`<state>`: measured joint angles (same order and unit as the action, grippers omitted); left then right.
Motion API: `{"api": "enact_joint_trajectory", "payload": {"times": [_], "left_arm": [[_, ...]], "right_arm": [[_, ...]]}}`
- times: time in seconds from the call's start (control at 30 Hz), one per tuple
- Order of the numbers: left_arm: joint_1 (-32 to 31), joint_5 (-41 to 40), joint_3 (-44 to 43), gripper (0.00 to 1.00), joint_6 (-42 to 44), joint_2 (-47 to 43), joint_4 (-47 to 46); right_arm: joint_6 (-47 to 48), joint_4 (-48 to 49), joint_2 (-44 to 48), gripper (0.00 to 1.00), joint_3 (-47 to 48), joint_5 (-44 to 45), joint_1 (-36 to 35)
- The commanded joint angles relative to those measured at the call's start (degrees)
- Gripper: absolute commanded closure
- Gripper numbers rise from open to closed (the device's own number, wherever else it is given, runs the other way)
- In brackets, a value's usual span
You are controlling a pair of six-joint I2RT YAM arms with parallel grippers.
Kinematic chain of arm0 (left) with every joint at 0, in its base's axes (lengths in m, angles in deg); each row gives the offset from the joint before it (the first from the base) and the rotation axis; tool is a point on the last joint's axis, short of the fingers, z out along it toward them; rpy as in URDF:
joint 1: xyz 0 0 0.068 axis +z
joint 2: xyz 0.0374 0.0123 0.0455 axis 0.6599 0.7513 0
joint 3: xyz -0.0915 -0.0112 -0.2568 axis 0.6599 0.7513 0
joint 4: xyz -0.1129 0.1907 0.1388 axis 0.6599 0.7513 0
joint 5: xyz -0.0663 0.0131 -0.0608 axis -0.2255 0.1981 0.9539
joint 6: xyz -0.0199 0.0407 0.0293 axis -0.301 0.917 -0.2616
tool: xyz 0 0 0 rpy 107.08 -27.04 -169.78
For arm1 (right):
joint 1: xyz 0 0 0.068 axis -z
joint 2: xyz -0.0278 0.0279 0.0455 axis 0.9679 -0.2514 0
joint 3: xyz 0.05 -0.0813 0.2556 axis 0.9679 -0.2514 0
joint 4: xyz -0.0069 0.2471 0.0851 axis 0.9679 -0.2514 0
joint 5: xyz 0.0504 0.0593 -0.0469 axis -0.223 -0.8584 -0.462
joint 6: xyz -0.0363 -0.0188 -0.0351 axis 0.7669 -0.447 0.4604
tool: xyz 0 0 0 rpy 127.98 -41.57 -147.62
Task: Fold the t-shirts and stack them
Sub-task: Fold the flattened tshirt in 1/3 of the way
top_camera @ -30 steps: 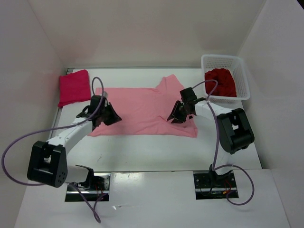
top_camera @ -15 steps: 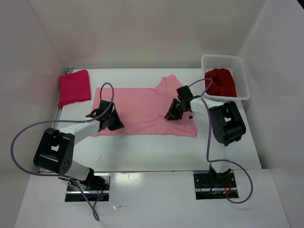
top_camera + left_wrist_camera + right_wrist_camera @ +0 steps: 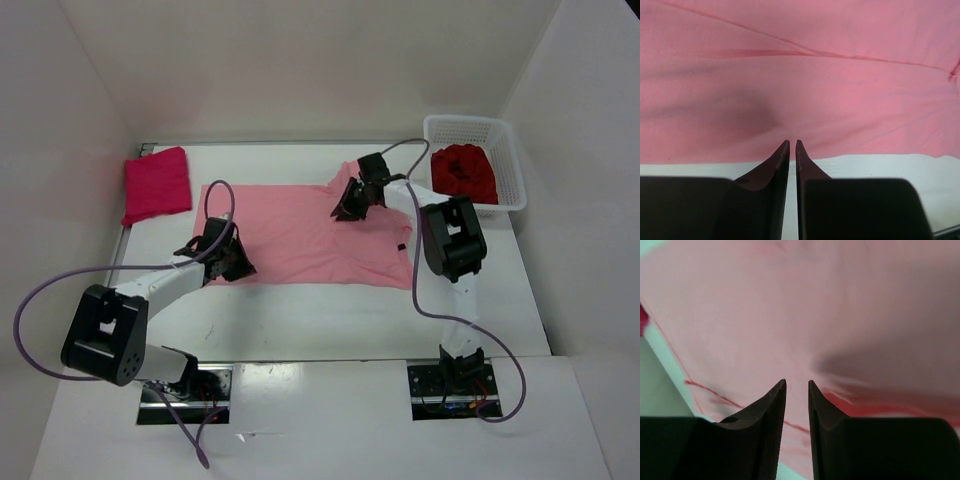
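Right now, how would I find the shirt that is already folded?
Look at the far left corner of the white table. The bright magenta-red t-shirt lies there, left of the salmon pink t-shirt. It alone is folded into a small rectangle; the pink one lies spread out, and the dark crimson t-shirt is bunched in the basket.

Your top external view looks steeply down from high beyond the near side of the salmon pink shirt (image 3: 300, 235), taking in the whole tabletop (image 3: 300, 320) around it. Your left wrist view sits close over that shirt's near left hem, facing across it. Your right wrist view sits just as close over its far right part. All three share that shirt.
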<state>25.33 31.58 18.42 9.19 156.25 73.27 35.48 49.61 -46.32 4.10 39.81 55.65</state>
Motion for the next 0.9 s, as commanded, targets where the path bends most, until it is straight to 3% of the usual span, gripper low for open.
{"api": "enact_joint_trajectory", "payload": {"times": [0.0, 0.07, 0.2, 0.23, 0.37, 0.4, 0.57, 0.87], "left_arm": [[-0.12, -0.90, -2.12, 0.84, 0.43, -3.65, 1.08], [-0.12, -0.37, -4.31, 0.83, 1.22, -3.65, 1.97], [-0.64, 1.64, -5.46, 0.83, 1.23, -3.65, 1.98], [-0.64, 1.65, -5.46, 0.83, 1.23, -2.96, 1.97], [-4.50, 2.70, -6.86, 0.83, 1.84, 1.61, 0.66], [-5.03, 2.70, -8.17, 0.83, 1.84, 2.92, 0.65], [-5.83, 3.23, -10.21, 0.83, 2.37, 8.12, -0.93], [-5.83, 0.07, -4.16, 0.83, -1.93, 10.77, 2.14]], "right_arm": [[0.22, -2.61, -2.90, 0.69, 10.75, -0.95, -1.04], [0.22, -2.62, -1.07, 0.58, 11.56, -0.95, -1.04], [1.80, -3.76, 5.95, 0.56, 6.22, 1.07, -2.18], [2.41, -3.76, 7.63, 0.59, 1.85, 1.08, -2.18], [2.41, -1.65, 13.10, 0.95, -8.29, 1.60, -7.34], [3.02, -1.65, 13.71, 0.98, -9.17, 1.60, -8.67], [2.51, -0.34, 11.00, 1.00, -10.68, 3.18, -15.00], [3.03, 0.45, 7.47, 1.00, -17.16, 6.88, -16.07]]}}
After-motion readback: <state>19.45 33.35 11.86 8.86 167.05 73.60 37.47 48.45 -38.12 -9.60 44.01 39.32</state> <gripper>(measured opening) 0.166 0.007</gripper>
